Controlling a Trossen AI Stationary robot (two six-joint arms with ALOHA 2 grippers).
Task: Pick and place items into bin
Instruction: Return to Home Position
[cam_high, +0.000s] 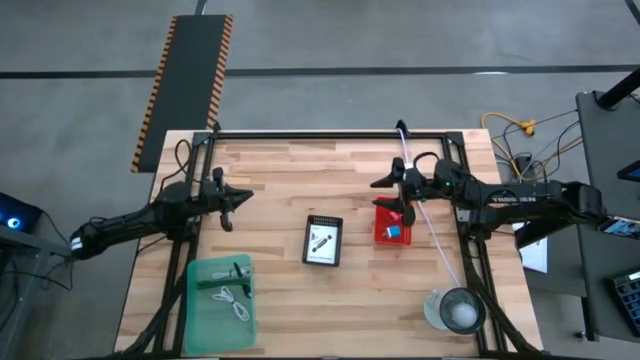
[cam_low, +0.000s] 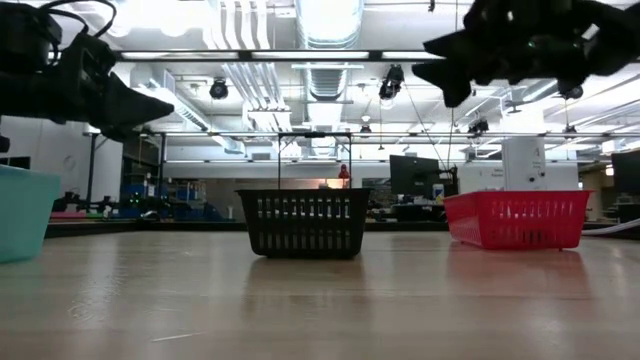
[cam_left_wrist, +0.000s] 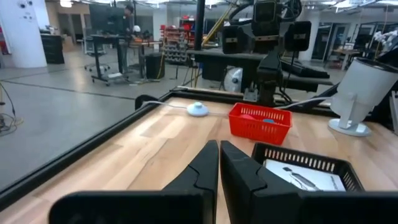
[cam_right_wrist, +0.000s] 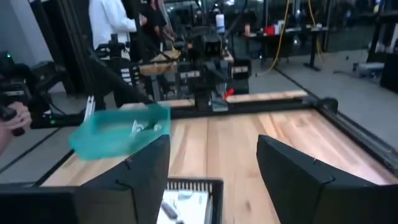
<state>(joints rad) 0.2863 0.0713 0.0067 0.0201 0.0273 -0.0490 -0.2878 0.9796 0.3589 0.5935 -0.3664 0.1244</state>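
Observation:
Three bins stand on the wooden table: a green bin (cam_high: 222, 290) near the left, a black bin (cam_high: 322, 240) in the middle and a red bin (cam_high: 392, 225) to its right. The green bin holds a coiled white cable (cam_high: 235, 300) and a thin black piece (cam_high: 238, 269). A white printed card (cam_high: 322, 242) with a small dark piece on it lies in the black bin. Something blue (cam_high: 397, 229) lies in the red bin. My left gripper (cam_high: 232, 212) hovers shut above bare wood, left of the black bin. My right gripper (cam_high: 380, 185) hangs open just beyond the red bin's far edge.
A white cord (cam_high: 430, 215) runs from a white disc (cam_left_wrist: 198, 109) at the far edge to a white lamp at the near right corner. A black frame rail (cam_high: 330, 134) borders the table. People (cam_right_wrist: 112, 18) stand in the room beyond.

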